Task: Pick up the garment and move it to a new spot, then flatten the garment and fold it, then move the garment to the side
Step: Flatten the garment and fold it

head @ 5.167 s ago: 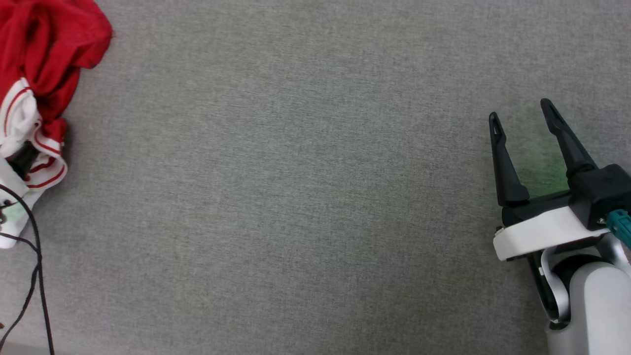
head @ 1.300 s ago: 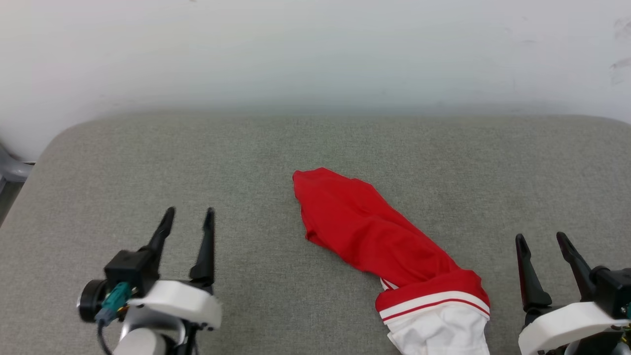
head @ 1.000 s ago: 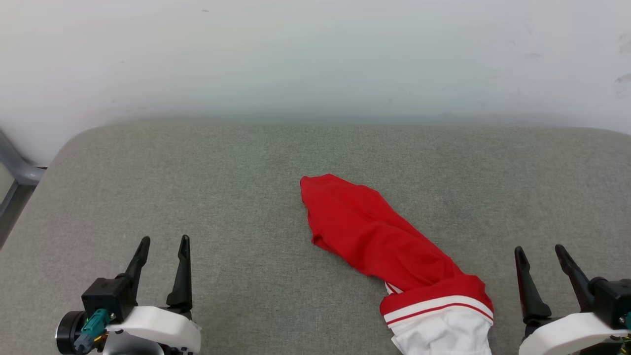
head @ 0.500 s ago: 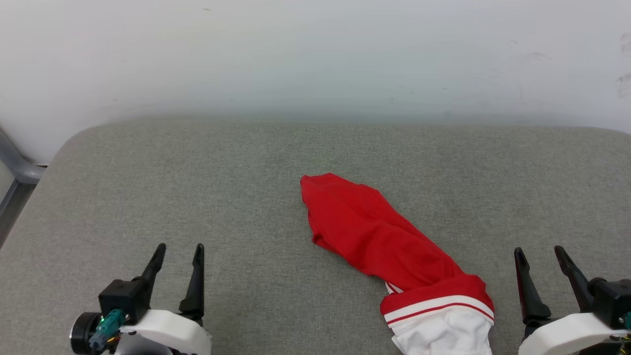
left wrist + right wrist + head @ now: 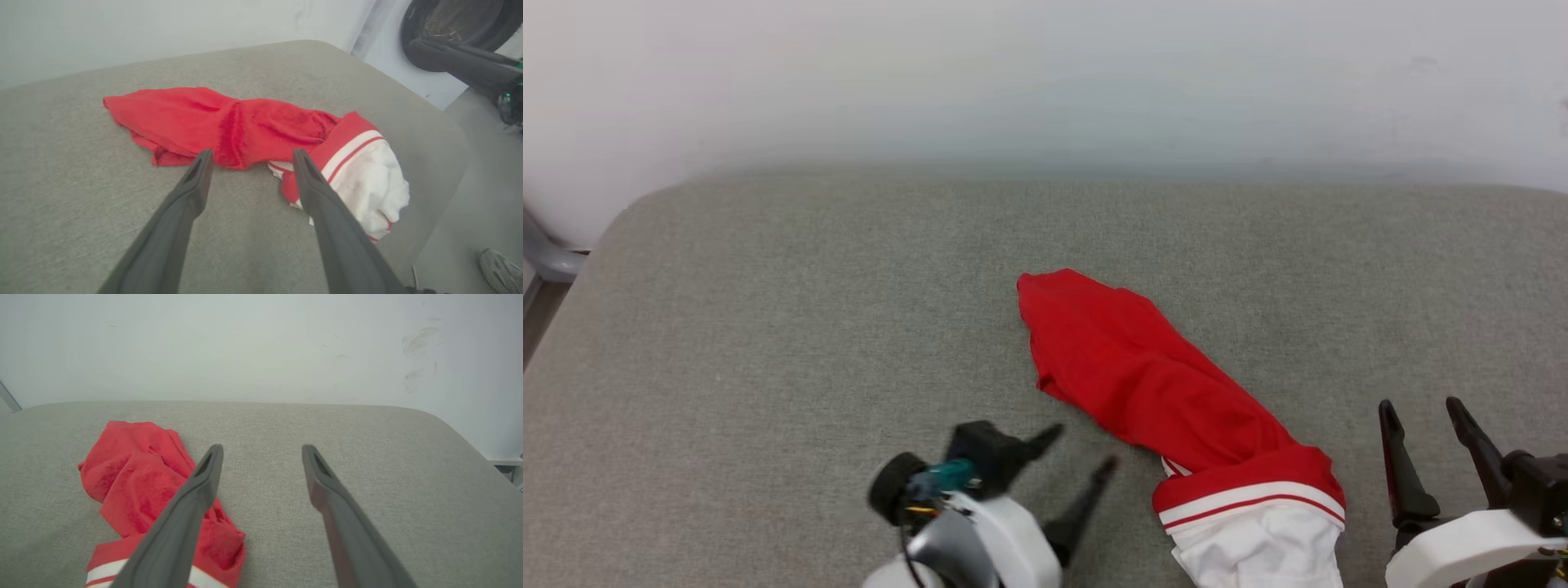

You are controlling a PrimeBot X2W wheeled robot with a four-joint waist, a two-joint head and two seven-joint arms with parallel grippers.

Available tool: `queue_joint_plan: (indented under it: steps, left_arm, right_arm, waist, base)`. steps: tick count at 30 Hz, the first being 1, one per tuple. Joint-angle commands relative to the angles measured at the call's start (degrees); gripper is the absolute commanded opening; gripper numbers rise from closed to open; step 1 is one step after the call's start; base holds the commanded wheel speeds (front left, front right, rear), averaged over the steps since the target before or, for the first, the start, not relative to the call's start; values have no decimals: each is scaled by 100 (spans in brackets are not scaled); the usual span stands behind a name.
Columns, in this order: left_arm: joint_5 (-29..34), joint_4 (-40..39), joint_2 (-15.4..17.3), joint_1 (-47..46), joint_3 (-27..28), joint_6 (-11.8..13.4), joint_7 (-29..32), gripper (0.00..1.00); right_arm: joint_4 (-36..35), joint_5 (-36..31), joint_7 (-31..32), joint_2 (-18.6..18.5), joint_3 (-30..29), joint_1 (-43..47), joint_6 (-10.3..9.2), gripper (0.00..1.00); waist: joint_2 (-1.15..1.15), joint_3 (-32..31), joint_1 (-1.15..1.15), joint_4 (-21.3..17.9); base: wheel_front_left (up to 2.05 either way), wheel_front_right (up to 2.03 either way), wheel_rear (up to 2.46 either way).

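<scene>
The jersey [image 5: 1168,400] lies bunched in a long roll on the grey cushion [image 5: 768,327], running 11 to 5 o'clock in the head view, so flattening looks like the step in hand. The left gripper [image 5: 1081,447], wide open and empty, has the roll's near edge just past its tips at 2 o'clock (apart, not touching); next it needs one loose edge pinched. The right gripper [image 5: 1419,404], open and empty, has the jersey at 9 o'clock.

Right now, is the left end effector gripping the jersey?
No, the left wrist view shows the left end effector open, fingers spread, nothing pinched, the jersey lying free.
</scene>
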Motion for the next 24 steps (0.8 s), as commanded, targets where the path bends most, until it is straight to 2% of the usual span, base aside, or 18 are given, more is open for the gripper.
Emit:
queue_joint_plan:
  steps: [1, 5, 11, 18, 19, 20, 24]
  left_arm:
    - [-28, -65, -46, -111, -154, -50, 112, 100]
    - [-215, -214, -76, -393, -851, -136, 573, 100]
    - [-557, -294, 141, -909, -1939, -149, 1063, 100]
    - [-813, 132, 372, -1547, -2747, -152, 1306, 99]
    - [-869, 199, 394, -1625, -2855, -152, 1333, 47]
    - [-940, 245, 409, -1691, -2936, -152, 1319, 2]
    - [-1085, 407, 448, -1967, -3033, -153, 1000, 0]
  right_arm:
    - [-34, 1, 14, 1, -6, -94, -4, 100]
    - [-51, 3, 3, 1, -15, -155, -4, 100]
    - [-9, 47, -31, 1, 34, -248, -4, 100]
    - [43, 103, -130, 1, 78, -407, -4, 100]
    - [58, 109, -147, 0, 79, -435, -4, 100]
    - [78, 123, -151, 0, 80, -445, -4, 100]
    - [172, 151, -208, 1, 65, -465, -4, 100]
  waist:
    - [0, 78, 0, -38]
    - [0, 275, 0, -108]
    - [0, 546, 0, -244]
    - [0, 819, 0, -400]
    - [0, 842, 0, -419]
    - [0, 850, 0, -432]
    - [0, 851, 0, -471]
  base:
    - [0, 0, 0]
    - [0, 0, 0]
    - [0, 0, 0]
    - [0, 0, 0]
    - [0, 0, 0]
    - [0, 0, 0]
    - [0, 0, 0]
